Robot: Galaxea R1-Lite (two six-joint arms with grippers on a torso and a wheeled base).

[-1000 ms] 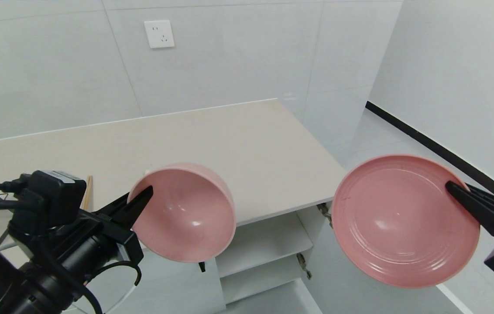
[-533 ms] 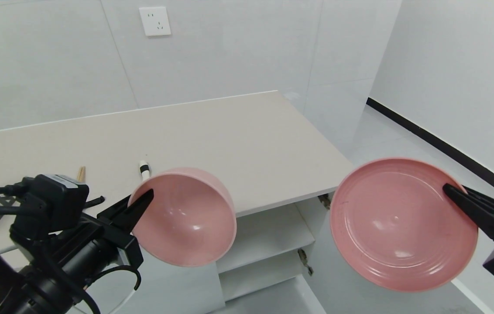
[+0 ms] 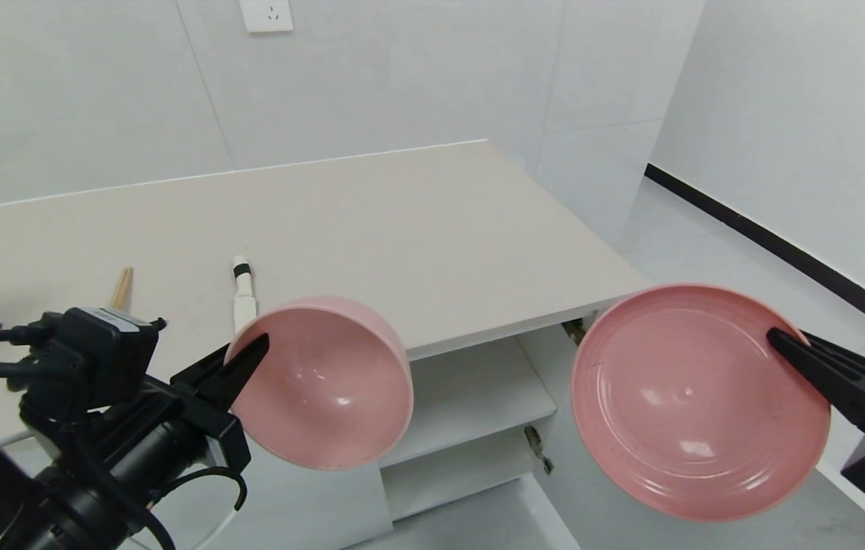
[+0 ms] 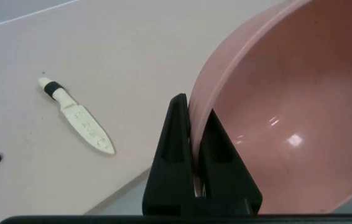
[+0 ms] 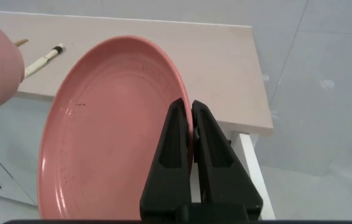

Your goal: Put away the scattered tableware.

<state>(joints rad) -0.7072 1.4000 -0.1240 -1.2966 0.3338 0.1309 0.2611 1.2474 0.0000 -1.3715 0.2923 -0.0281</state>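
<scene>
Fingers pinch rims: left gripper (image 3: 257, 344) holds the pink bowl (image 3: 333, 389), right gripper (image 3: 776, 338) the pink plate (image 3: 685, 405); perhaps a knife (image 3: 243, 294) on the counter (image 3: 402, 229).

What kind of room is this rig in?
Probably a kitchen: tiled wall, a beige counter over open cabinet shelves, plus a pink bowl and pink plate.
</scene>
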